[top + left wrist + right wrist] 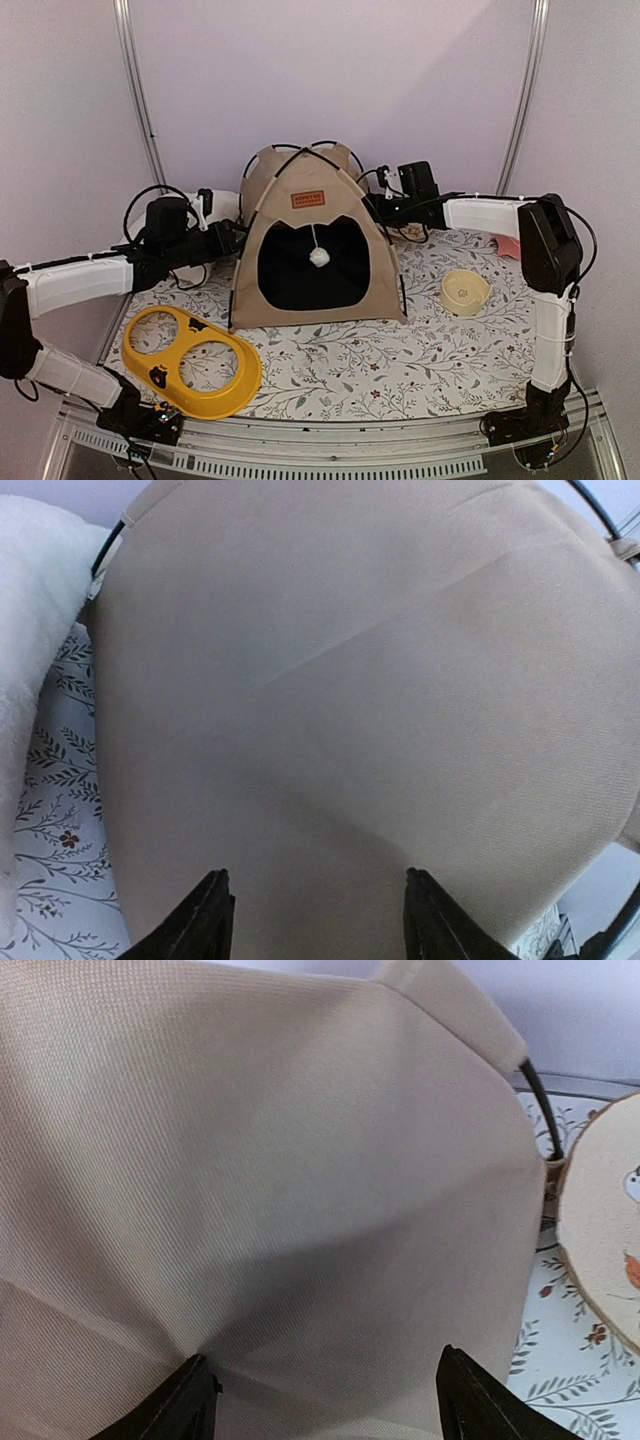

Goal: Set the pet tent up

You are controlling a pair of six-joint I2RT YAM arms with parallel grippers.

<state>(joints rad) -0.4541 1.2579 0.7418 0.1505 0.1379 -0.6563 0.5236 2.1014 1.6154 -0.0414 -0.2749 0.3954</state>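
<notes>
Left claw, right claw both spread, facing inward.

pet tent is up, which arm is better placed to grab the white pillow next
Probably left: the white pillow lies just beside the left gripper, open at the pet tent wall. The right gripper faces the opposite wall, with the tent between it and the pillow.

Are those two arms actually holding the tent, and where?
Nothing looks gripped. The left end effector and right end effector stand open, facing opposite side walls of the pet tent; contact is unclear.
</notes>
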